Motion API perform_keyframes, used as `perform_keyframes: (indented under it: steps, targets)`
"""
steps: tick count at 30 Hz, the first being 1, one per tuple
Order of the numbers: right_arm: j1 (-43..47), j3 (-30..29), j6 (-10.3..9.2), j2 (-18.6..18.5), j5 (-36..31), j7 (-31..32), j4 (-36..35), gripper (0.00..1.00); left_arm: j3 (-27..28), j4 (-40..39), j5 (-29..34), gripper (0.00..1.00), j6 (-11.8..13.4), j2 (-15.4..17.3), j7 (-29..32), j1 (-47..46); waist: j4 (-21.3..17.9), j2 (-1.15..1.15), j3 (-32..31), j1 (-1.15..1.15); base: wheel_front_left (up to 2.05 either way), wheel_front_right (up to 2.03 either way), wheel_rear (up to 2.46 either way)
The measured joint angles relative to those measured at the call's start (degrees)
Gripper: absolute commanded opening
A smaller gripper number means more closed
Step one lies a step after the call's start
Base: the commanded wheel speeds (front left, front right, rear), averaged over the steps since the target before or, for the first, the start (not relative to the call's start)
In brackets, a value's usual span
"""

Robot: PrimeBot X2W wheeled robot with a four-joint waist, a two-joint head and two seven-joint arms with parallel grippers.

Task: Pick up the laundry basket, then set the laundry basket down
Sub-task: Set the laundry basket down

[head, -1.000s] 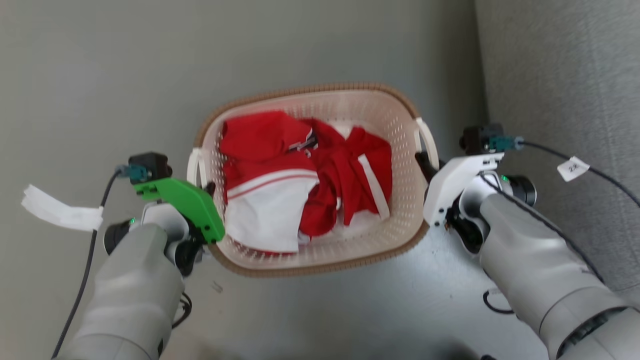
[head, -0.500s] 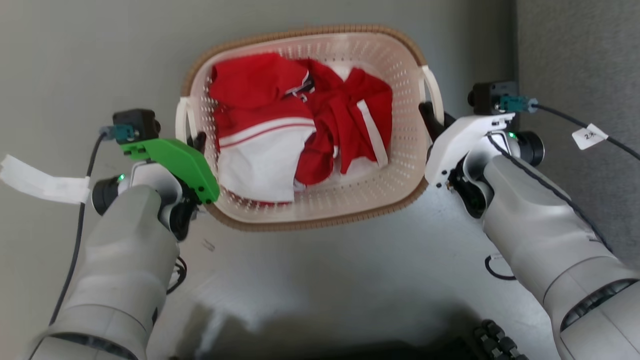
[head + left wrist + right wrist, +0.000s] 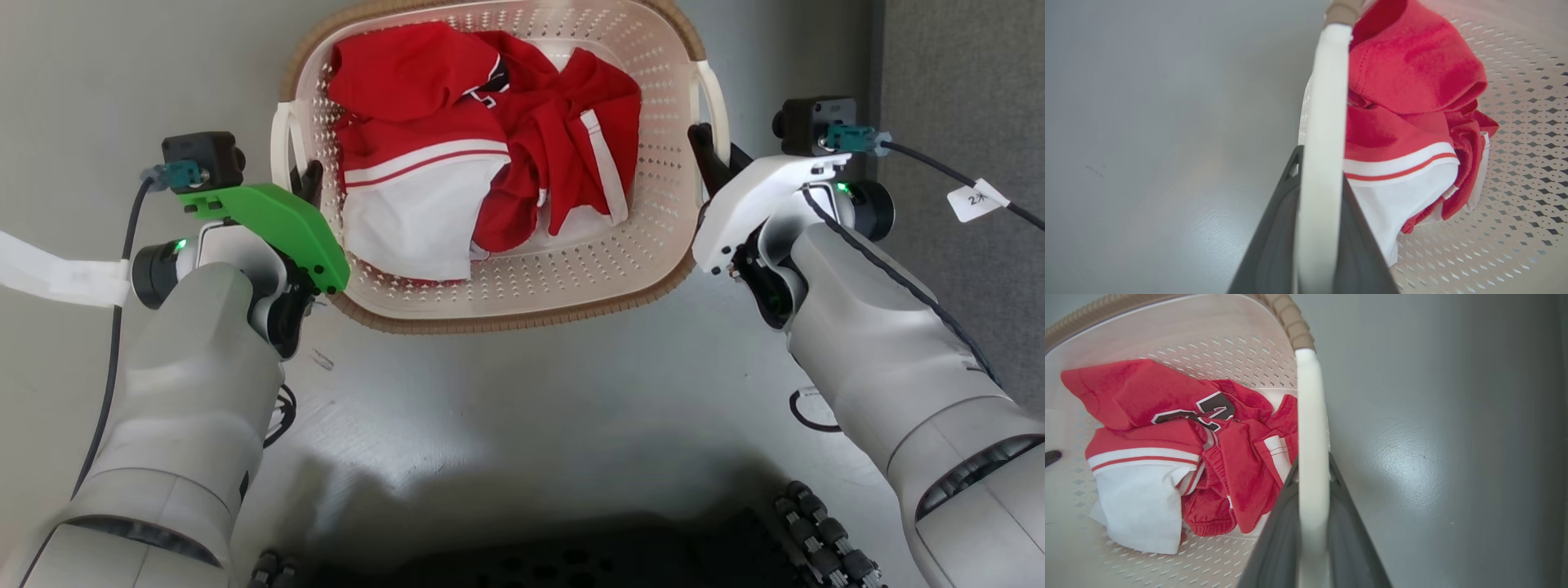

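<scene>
The laundry basket (image 3: 522,314) is cream perforated plastic with a brown woven-look rim, and it holds red-and-white clothes (image 3: 482,155). It is at the top middle of the head view, over the grey floor. My left gripper (image 3: 306,175) is shut on the basket's white left handle (image 3: 1325,102), with a dark finger on each side of the handle. My right gripper (image 3: 706,151) is shut on the white right handle (image 3: 1310,416) in the same way. I cannot tell whether the basket's bottom touches the floor.
A darker grey textured surface (image 3: 963,82) runs along the right side. My dark base (image 3: 571,563) shows at the bottom edge. A black cable loop (image 3: 808,408) hangs from my right arm. White tags hang from both wrist cables.
The whole head picture has shifted: the basket and both grippers now sit higher and look larger, and my dark base has come into view. Both grippers keep their hold on the handles.
</scene>
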Motion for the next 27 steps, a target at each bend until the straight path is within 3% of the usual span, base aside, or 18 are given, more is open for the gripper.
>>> perform_keyframes:
  steps: [22, 23, 24, 25, 27]
  targets:
    - [-0.61, -0.68, 0.49, 0.29, 0.02, -1.96, 0.78, 0.00, -0.65, 1.93, 0.16, 0.00, -0.15, -0.43, -1.89, -1.35, 0.28, 0.00, 3.00, -0.01, 0.00, 0.00, 0.00]
    - [-0.61, -0.74, 0.73, 0.29, 0.03, -1.96, 0.86, 0.15, -0.64, 1.94, 0.16, 0.00, -0.23, -0.44, -1.89, -1.36, 0.30, 0.00, 2.98, -0.01, 0.00, 0.00, 0.00]
    - [-0.61, -0.58, 0.98, 0.23, 0.02, -1.97, 0.85, 0.65, -0.62, 1.94, 0.14, 0.17, -0.24, -0.52, -1.93, -1.36, 0.34, 0.00, 2.97, -0.01, 0.00, 0.00, 0.00]
    - [-0.61, -0.45, 0.98, 0.14, 0.02, -1.92, 0.99, 1.00, -0.66, 1.97, 0.09, 1.00, -0.25, -0.56, -1.64, -1.37, 0.38, 0.00, 2.95, -0.01, 0.00, 0.00, 0.00]
    - [-0.57, -0.25, 1.33, -0.32, 0.03, -1.72, 1.48, 1.00, -0.64, 2.04, 0.05, 1.00, -0.25, -0.21, -1.46, -1.41, 0.46, 0.00, 2.87, -0.01, 0.00, 0.00, 0.00]
